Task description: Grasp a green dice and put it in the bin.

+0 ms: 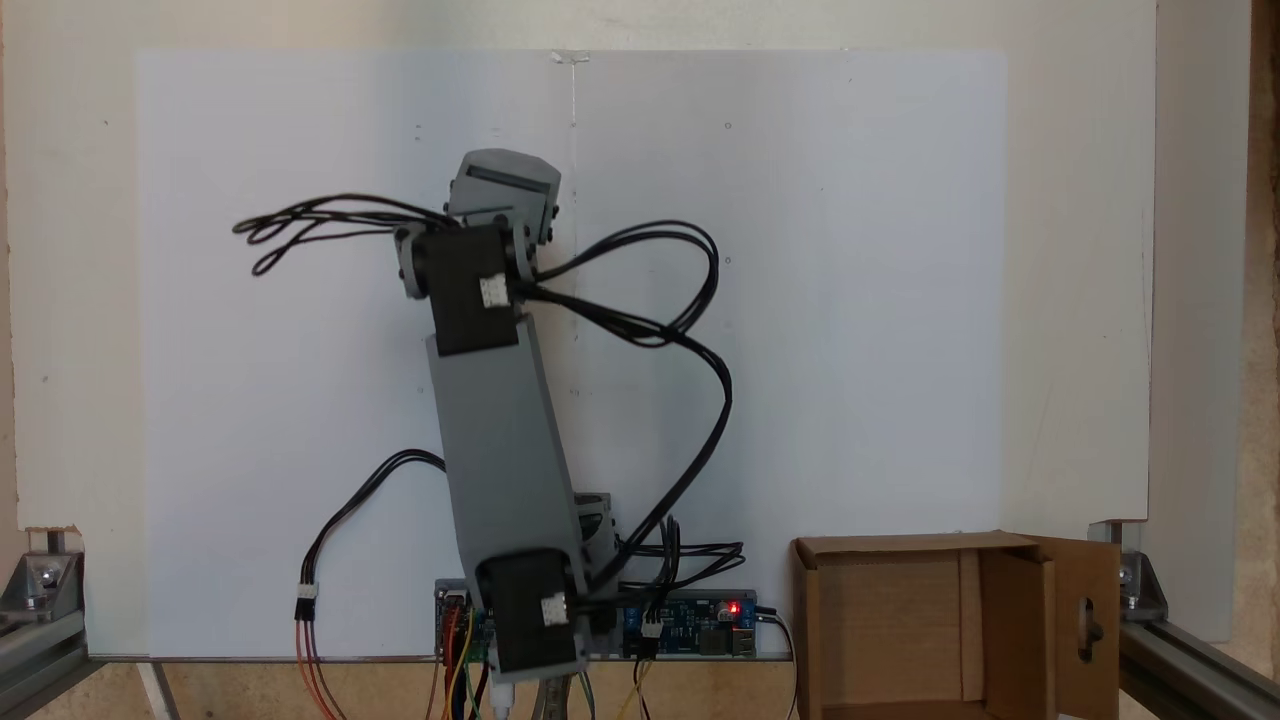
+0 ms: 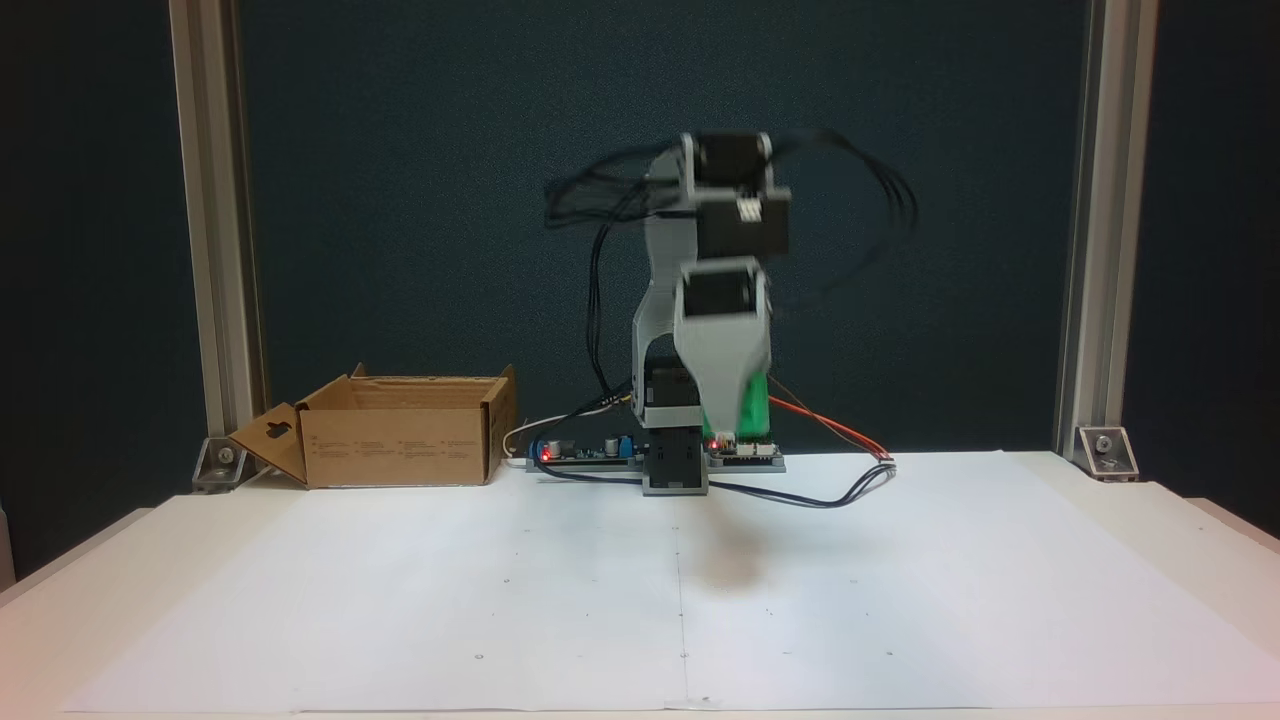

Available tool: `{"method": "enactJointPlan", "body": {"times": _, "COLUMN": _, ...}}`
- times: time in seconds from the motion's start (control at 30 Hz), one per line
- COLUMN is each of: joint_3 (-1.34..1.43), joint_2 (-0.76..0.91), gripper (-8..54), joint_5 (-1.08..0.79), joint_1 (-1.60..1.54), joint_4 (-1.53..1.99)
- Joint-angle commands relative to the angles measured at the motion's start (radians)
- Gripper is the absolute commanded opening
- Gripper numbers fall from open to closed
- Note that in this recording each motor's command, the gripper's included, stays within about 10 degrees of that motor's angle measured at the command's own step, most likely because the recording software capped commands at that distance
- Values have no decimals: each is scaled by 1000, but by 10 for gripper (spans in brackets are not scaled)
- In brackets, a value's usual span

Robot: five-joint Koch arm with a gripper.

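- Claw (image 2: 738, 425) hung off the sheet (image 2: 600, 590), tip down, with the dice (image 2: 756, 412) showing green just behind its grey jaw; whether it was clamped on the dice, cannot tell.
- Arm (image 1: 497, 400) rose above the claw, blurred in the front fixed view.
- Bin (image 2: 400, 435) (image 1: 900, 625) stood well off to the claw's left in that view, open, beside the board (image 2: 585, 452).
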Motion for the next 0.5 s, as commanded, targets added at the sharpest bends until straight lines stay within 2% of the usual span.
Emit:
{"method": "enactJointPlan", "body": {"times": 0.0, "joint_3": -34, "joint_2": 98, "gripper": 119, "joint_5": 49, "joint_1": 20, "joint_4": 35}}
{"method": "enactJointPlan", "body": {"times": 0.2, "joint_3": -34, "joint_2": 236, "gripper": 119, "joint_5": 20, "joint_1": 63, "joint_4": 66}}
{"method": "enactJointPlan", "body": {"times": 0.47, "joint_3": -34, "joint_2": 238, "gripper": 119, "joint_5": -150, "joint_1": 411, "joint_4": 63}}
